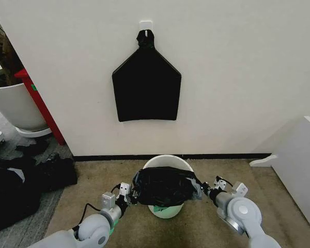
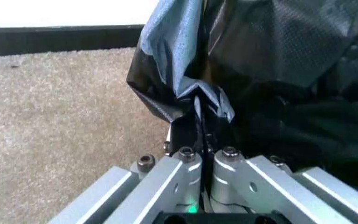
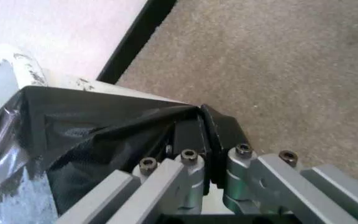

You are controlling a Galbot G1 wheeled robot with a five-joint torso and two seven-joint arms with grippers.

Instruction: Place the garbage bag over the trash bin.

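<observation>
The garbage bag (image 1: 165, 187) is stretched sideways between the two grippers and lies across the near half of the trash bin (image 1: 168, 161), whose far rim is bare against the baseboard and whose greenish base shows below the bag's lower edge. The left gripper (image 1: 132, 197) sits just beside the bin on its left, fingers clenched on a bunched fold of the black plastic; in the left wrist view that pinch (image 2: 199, 122) is plain, with the film rising from the closed jaws toward the bin. The right gripper (image 1: 203, 189) stands just beside the bin on its right, likewise clamped on the bag's edge (image 3: 199, 122), the plastic pulled taut from the jaws over the white rim (image 3: 5, 70). The bag's long axis therefore runs left to right across the bin's mouth, level with the rim, and both grippers are about equally near the bin. My judgement is that the bag's opening covers only the near side of the rim, so seating it turns on carrying the held edge away from the robot, toward the wall, and down around the rim.
</observation>
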